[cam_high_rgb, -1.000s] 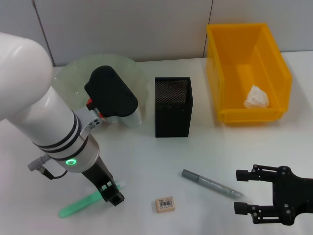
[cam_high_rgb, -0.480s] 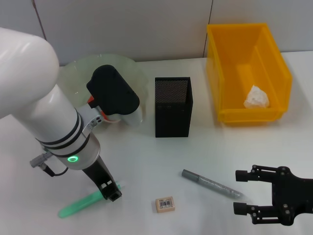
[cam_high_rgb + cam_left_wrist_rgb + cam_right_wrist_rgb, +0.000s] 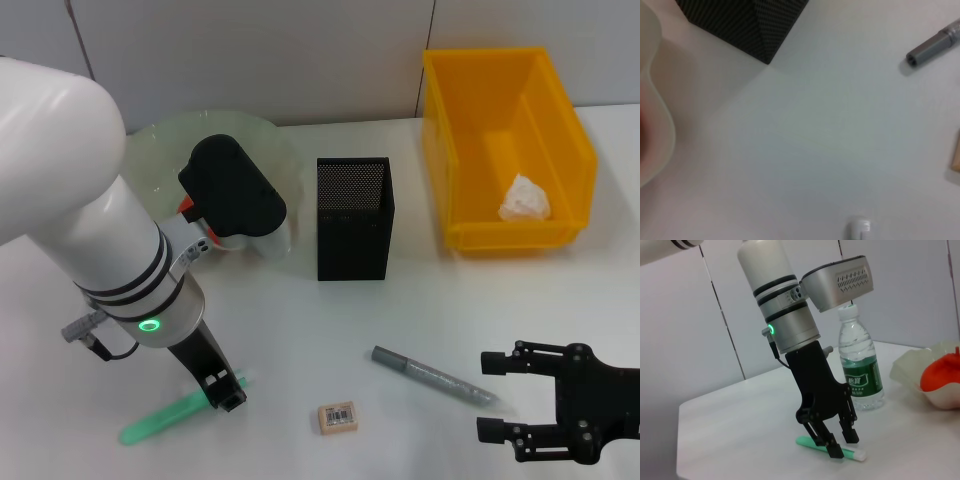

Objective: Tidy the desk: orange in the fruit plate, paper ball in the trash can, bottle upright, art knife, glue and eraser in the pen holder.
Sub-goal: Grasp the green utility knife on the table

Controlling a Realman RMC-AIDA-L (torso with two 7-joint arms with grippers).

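Note:
My left gripper (image 3: 224, 391) points down at the near left of the table. Its fingers stand open on either side of a green stick with a white tip, seemingly the glue (image 3: 160, 420) (image 3: 812, 444), which lies flat. A grey pen-shaped art knife (image 3: 430, 374) and the tan eraser (image 3: 337, 417) lie in front of the black mesh pen holder (image 3: 355, 218). The paper ball (image 3: 524, 199) sits in the yellow trash can (image 3: 480, 235). The orange (image 3: 939, 374) rests in the fruit plate (image 3: 150, 160). Beside the plate, the bottle (image 3: 860, 371) stands upright. My right gripper (image 3: 488, 393) is open near the front right.
The left arm's bulk and its black wrist housing (image 3: 232, 188) cover most of the plate and the bottle in the head view. The pen holder's corner (image 3: 747, 25) and the knife's end (image 3: 932, 46) show in the left wrist view.
The left arm has shifted slightly, and its gripper has edged a little toward the back along the green stick. The right gripper has hardly moved.

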